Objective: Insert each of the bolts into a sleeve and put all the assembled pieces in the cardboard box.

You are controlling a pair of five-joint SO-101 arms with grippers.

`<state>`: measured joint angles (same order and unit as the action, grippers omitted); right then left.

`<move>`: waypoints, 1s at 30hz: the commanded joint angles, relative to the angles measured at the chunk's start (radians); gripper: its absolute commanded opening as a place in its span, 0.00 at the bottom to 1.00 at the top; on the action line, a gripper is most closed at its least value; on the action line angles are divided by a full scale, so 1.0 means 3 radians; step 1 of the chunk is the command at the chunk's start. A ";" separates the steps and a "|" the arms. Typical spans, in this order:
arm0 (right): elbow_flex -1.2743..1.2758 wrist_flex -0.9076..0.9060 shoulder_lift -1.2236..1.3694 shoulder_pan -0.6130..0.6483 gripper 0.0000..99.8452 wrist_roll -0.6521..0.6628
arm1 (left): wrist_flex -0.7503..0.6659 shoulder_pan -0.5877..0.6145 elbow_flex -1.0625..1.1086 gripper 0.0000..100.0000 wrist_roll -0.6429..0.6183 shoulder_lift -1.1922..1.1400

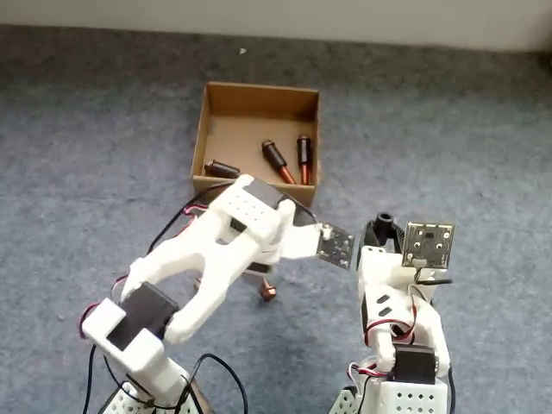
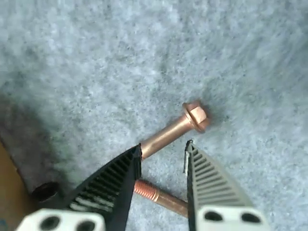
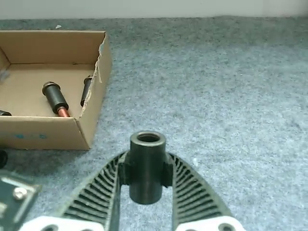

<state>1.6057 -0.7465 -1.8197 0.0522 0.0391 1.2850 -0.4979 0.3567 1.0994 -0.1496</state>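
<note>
A copper-coloured metal bolt (image 1: 269,291) is seen in the high view lying on the grey carpet (image 1: 483,155). It is partly covered by the white left arm (image 1: 224,250) and sits just in front of the open cardboard box (image 1: 200,129), in which three assembled pieces (image 1: 278,160) lie. A black cylindrical sleeve (image 1: 384,222) is carried upright at the tip of the right arm (image 1: 397,302).

In the left wrist view, the left gripper (image 2: 162,146) is partly open and grasps nothing. The shank of a flange-headed bolt ends at its fingertips, and a second copper bolt (image 2: 161,196) lies crosswise between the jaws. A further black sleeve (image 2: 45,191) rests nearby on the carpet. It is judged that one bolt alone should be pinched, near mid-shank, so that the threaded end is left free and the neighbour is not dragged along.

In the right wrist view, the right gripper (image 3: 146,159) is clamped on the sleeve, bore upward. The sleeve should be held steady and vertical, and the bolt lowered along the bore's axis. A tilted approach would likely jam at the rim.
</note>
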 commanded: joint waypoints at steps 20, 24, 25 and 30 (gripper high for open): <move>-0.0064 0.0049 -0.0054 -0.0018 0.01 0.0041 | -0.0240 -0.0309 -0.0090 0.11 0.0015 -0.0279; -0.0064 0.0049 -0.0054 -0.0018 0.01 0.0041 | -0.0220 -0.0458 -0.0090 0.05 0.0015 -0.0279; -0.0064 0.0049 -0.0054 -0.0018 0.01 0.0041 | -0.0220 -0.0483 -0.0084 0.05 0.0015 -0.0279; -0.0064 0.0049 -0.0054 -0.0018 0.01 0.0041 | -0.0220 -0.0524 -0.0084 0.02 0.0010 -0.0274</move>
<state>1.6057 -0.7465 -1.8197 0.0414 0.0407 1.2190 -0.6022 0.3491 1.1009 -0.2386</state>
